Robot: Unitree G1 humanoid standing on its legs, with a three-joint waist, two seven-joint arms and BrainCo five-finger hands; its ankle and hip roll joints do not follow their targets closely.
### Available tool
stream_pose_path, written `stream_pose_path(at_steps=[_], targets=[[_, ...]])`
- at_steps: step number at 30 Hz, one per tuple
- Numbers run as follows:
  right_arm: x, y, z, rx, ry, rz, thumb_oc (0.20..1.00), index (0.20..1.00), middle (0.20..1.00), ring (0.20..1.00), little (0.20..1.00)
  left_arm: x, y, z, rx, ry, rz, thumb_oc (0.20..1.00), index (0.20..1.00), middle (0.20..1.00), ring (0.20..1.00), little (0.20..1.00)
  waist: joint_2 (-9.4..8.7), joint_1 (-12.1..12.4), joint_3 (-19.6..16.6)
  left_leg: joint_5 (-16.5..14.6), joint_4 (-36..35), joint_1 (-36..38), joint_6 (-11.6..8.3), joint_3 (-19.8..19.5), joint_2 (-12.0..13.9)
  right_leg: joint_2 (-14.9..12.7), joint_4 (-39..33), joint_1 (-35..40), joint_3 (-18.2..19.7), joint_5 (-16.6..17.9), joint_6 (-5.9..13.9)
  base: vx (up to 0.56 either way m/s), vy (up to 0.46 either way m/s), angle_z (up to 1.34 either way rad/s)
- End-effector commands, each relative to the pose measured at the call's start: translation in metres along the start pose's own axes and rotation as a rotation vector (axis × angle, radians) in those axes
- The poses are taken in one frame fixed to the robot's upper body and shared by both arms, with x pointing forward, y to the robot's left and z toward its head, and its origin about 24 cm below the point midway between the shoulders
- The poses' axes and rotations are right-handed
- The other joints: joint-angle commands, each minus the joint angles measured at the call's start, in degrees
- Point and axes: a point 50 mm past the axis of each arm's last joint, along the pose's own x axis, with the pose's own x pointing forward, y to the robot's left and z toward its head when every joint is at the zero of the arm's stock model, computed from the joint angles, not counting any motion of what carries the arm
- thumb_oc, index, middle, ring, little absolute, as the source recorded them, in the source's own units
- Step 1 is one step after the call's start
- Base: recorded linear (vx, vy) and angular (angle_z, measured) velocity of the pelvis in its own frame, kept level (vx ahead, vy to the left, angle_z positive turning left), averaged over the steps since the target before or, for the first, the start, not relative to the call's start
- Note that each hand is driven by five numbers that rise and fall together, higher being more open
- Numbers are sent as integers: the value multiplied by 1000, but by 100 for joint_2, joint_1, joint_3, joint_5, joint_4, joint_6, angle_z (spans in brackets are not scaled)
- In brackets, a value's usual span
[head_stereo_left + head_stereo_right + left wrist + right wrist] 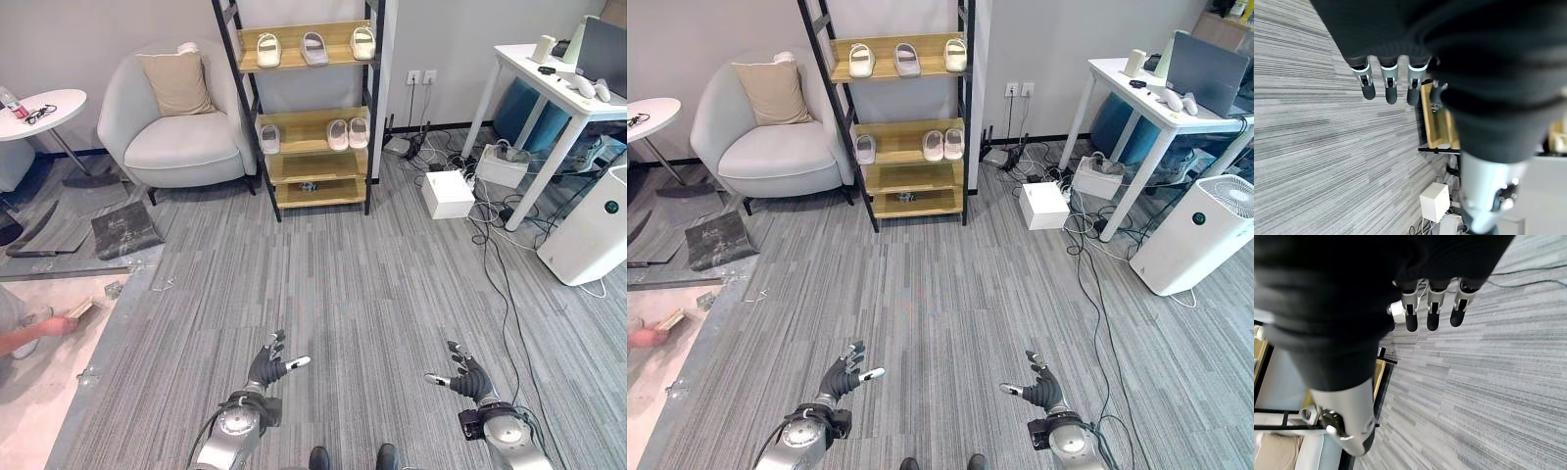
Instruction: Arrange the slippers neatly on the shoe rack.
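Observation:
A wooden shoe rack (306, 117) with black posts stands against the far wall. Three pale slippers (313, 47) lie in a row on its top shelf. On the middle shelf a pair of slippers (348, 133) sits at the right and a single slipper (270, 139) at the left. Low in the head views my left hand (267, 366) and right hand (470, 378) hover over the grey carpet, fingers straight and spread, holding nothing. Both are far from the rack.
A grey armchair (176, 127) with a beige cushion stands left of the rack. At the right are a white desk (558, 93), a white box (448, 193), tangled cables (495, 240) and a white air purifier (1200, 235). A person's hand (39, 331) works at the left edge.

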Motion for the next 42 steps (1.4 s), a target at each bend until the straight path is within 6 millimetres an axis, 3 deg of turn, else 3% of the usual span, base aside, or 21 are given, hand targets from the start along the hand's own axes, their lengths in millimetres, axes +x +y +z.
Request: stream_pose_path(at_steps=[1,8,20,24,36,42], targets=[[5,-6,21,26,-97,-34,1000,1000,1000,1000,1000,9,3,20,67,-84,-6,1000,1000,1000,1000,1000,-201,-15,-63,-478,-43,220,-225,-208,67,-343,12,347,46,-645,453,0,0,0],[4,5,17,59,-69,11,1000,1000,1000,1000,1000,9,-3,8,23,-21,-10,1000,1000,1000,1000,1000,-208,-42,-48,-489,-43,264,-226,-194,77,-325,12,371,46,-657,441,0,0,0],[3,21,9,138,-17,65,1000,1000,1000,1000,1000,10,2,10,9,-22,30,1000,1000,1000,1000,1000,-215,-21,-54,-494,-43,285,-244,-244,76,-336,12,437,-14,-689,434,0,0,0],[6,18,18,150,-52,48,1000,1000,1000,1000,1000,11,4,22,-30,-74,40,1000,1000,1000,1000,1000,-210,9,-65,-491,-43,288,-256,-274,61,-354,12,472,-65,-688,434,-6,7,4],[12,19,36,65,-120,63,1000,1000,1000,1000,1000,9,10,14,-41,-44,87,1000,1000,1000,1000,1000,-231,90,-65,-484,-43,308,-254,-356,43,-368,12,529,-132,-692,435,-6,3,4],[14,2,36,43,-126,8,1000,1000,1000,1000,1000,8,27,9,-3,-26,147,1000,1000,1000,1000,1000,-222,110,-72,-492,-43,328,-266,-364,49,-368,12,556,-157,-700,434,3,2,1]])
